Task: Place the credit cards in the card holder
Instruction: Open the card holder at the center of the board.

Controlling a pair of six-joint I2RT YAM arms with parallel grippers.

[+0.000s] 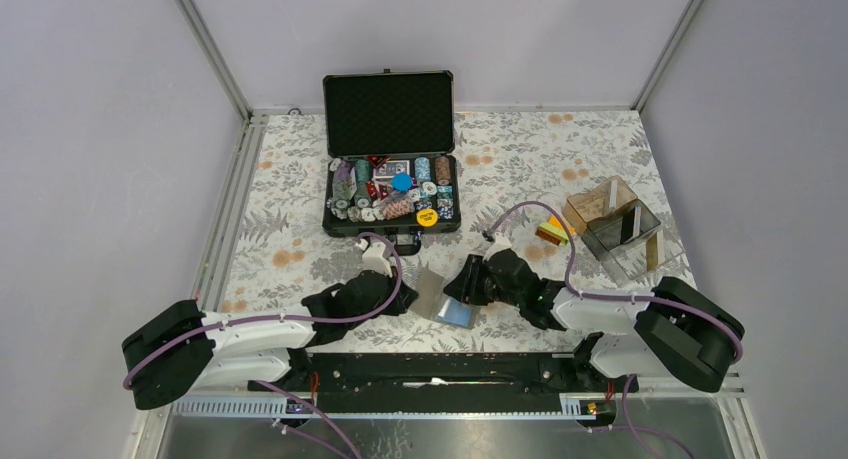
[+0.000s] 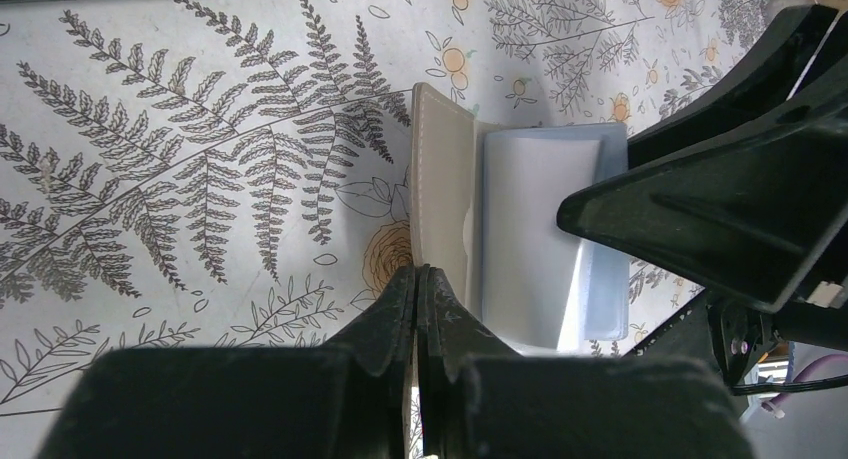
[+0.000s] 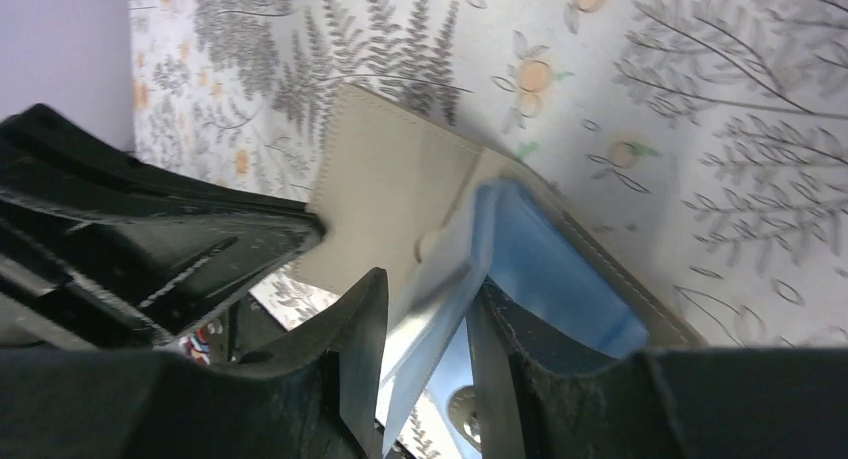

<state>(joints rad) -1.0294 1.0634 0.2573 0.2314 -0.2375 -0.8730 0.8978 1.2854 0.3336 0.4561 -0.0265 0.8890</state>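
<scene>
The card holder (image 1: 445, 299) lies open on the floral cloth between my two grippers. Its grey panel (image 2: 440, 179) reaches my left gripper (image 2: 418, 271), which is shut on that panel's near edge. A light blue inner sleeve (image 2: 540, 229) sits beside the grey panel. My right gripper (image 3: 425, 289) stands open, its fingers either side of the raised pale blue sleeve (image 3: 550, 269), with a gap showing by the left finger. In the top view the left gripper (image 1: 408, 297) touches the holder's left edge and the right gripper (image 1: 468, 284) its middle. Orange and yellow credit cards (image 1: 550, 231) lie apart at the right.
A black chip case (image 1: 390, 164) stands open at the back centre, full of chips. A clear brownish acrylic box (image 1: 612, 229) sits at the right, next to the cards. Grey walls close in the cloth on three sides.
</scene>
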